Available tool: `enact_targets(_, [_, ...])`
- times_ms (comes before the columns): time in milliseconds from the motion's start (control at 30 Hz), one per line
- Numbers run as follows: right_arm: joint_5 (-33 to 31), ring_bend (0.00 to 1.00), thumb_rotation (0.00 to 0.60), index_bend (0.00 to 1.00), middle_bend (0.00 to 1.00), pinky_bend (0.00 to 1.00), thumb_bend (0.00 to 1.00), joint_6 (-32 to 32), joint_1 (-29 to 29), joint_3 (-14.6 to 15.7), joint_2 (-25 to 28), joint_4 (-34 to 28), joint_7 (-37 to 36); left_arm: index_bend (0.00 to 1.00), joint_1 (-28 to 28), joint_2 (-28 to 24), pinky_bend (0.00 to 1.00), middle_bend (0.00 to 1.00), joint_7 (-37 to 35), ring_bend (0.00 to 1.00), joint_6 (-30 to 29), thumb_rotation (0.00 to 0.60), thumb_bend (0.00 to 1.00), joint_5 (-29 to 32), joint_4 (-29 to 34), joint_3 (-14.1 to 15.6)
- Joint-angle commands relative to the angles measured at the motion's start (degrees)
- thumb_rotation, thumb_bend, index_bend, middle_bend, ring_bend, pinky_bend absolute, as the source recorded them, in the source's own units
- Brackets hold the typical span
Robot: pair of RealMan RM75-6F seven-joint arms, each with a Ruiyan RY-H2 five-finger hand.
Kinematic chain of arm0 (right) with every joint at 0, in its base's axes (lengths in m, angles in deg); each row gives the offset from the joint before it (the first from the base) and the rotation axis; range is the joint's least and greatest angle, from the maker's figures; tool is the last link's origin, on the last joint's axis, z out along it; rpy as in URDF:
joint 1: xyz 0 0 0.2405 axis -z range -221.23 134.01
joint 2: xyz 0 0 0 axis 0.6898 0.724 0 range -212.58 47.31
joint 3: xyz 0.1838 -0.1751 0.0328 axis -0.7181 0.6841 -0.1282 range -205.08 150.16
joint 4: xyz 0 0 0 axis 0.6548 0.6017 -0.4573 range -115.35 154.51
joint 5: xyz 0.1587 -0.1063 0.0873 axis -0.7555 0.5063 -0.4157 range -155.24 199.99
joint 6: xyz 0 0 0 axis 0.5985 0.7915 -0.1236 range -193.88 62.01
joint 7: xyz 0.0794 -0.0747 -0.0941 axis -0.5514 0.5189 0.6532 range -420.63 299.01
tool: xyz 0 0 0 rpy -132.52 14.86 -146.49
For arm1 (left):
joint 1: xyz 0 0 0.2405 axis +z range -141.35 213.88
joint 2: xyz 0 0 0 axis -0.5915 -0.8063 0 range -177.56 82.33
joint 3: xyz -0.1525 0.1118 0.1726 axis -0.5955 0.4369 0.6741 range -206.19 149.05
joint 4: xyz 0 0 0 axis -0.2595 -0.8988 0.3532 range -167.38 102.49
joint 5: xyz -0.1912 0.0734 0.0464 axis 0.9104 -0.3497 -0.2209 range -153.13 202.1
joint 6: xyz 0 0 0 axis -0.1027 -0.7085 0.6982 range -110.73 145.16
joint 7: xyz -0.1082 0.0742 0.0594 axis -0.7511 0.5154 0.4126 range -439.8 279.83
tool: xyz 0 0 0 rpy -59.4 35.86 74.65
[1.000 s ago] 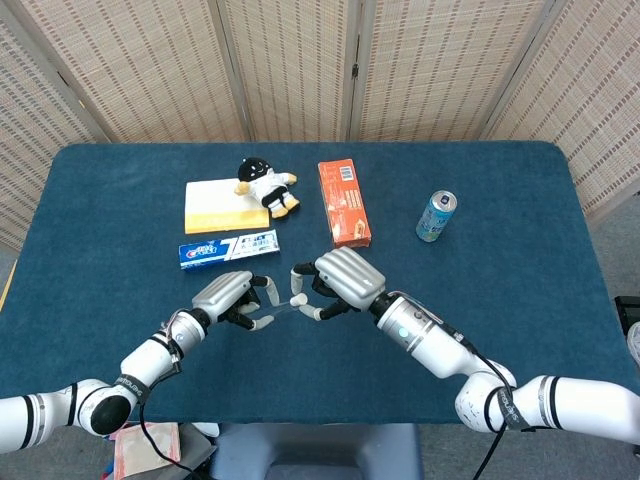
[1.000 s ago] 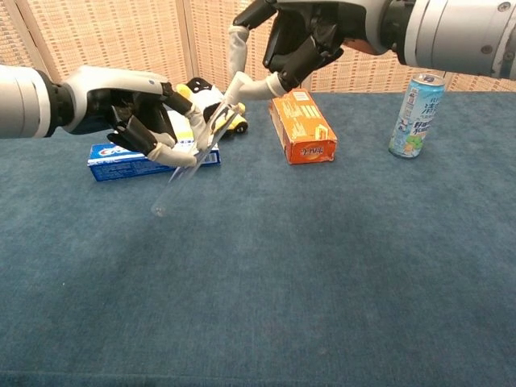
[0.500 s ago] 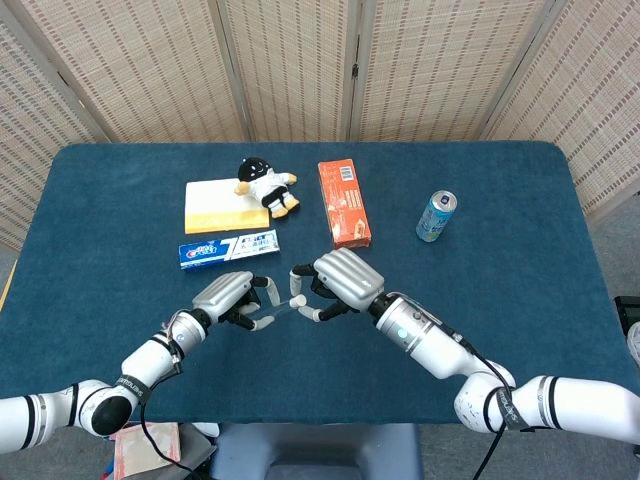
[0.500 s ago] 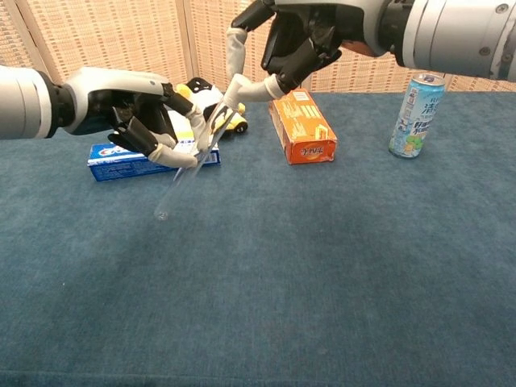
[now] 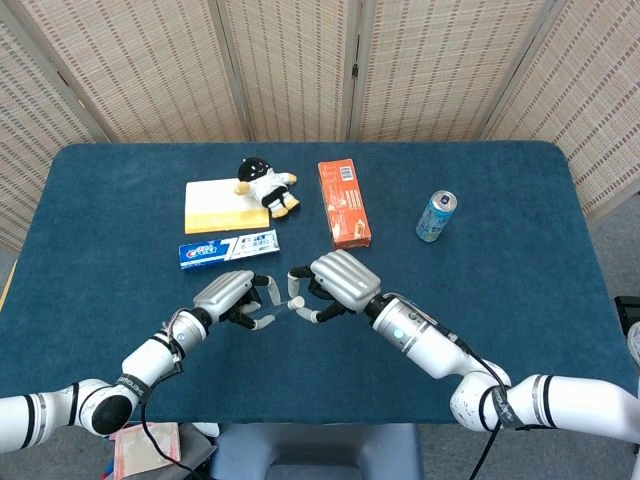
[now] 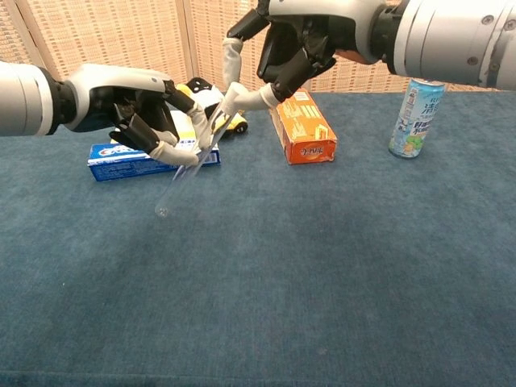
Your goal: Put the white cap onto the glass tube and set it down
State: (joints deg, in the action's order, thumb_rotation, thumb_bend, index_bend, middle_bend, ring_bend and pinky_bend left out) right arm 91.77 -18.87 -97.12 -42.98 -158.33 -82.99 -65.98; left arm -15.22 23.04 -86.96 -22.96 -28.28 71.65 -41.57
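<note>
- The glass tube (image 6: 187, 168) is clear and slender, tilted with its lower end hanging free above the blue bench (image 6: 322, 266).
- The left hand (image 6: 145, 117) grips the tube near its upper part, fingers curled round it.
- The white cap (image 6: 230, 95) sits at the tube's upper end, pinched by the right hand (image 6: 294, 44); how far it is seated cannot be told.
- A drink can (image 6: 417, 117) stands upright at the far right; its contents are hidden.
- An orange box (image 6: 303, 126) lies closed behind the hands.

Bright, even, diffuse light leaves only faint soft shadows on the dark blue tabletop (image 5: 500, 300); both views sharp.
</note>
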Motion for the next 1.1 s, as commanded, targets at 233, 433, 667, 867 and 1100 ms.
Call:
enact_targets(233, [-0.3,1.00,0.600,0.62,1.00,1.00,0.41,-0.1,-0.1,0.1,-0.4,0.5,0.2,0.60,-0.1,-0.2,1.00,1.00,-0.1,1.00,0.2,0.600,0.43,0.0,0.1,0.0])
enact_targets(433, [-0.4,1.00,0.600,0.62,1.00,1.00,0.41,0.2,0.0,0.2,-0.5,0.7,0.6,0.60,-0.2,-0.1,1.00,1.00,0.0,1.00,0.2,0.600,0.43,0.1,0.0,0.1])
enact_targets(667, [-1.2,1.00,0.600,0.52,1.00,1.00,0.15,0.2,0.0,0.3,-0.5,0.5,1.7,0.60,-0.2,-0.4,1.00,1.00,1.4,1.00,-0.7,0.600,0.43,0.2,-0.1,0.7])
enact_targets(867, [-1.0,1.00,0.600,0.37,1.00,1.00,0.04,1.2,0.7,0.6,0.4,-0.6,2.2,0.60,-0.2,-0.9,1.00,1.00,4.8,1.00,-2.1,0.600,0.43,0.7,-0.7,2.1])
enact_targets(1100, [0.9,1.00,0.600,0.34,1.00,1.00,0.04,5.1,4.1,1.1,4.6,-3.5,2.4,0.60,-1.1,0.2,1.00,1.00,16.5,1.00,-7.3,0.600,0.43,2.5,-4.0,5.8])
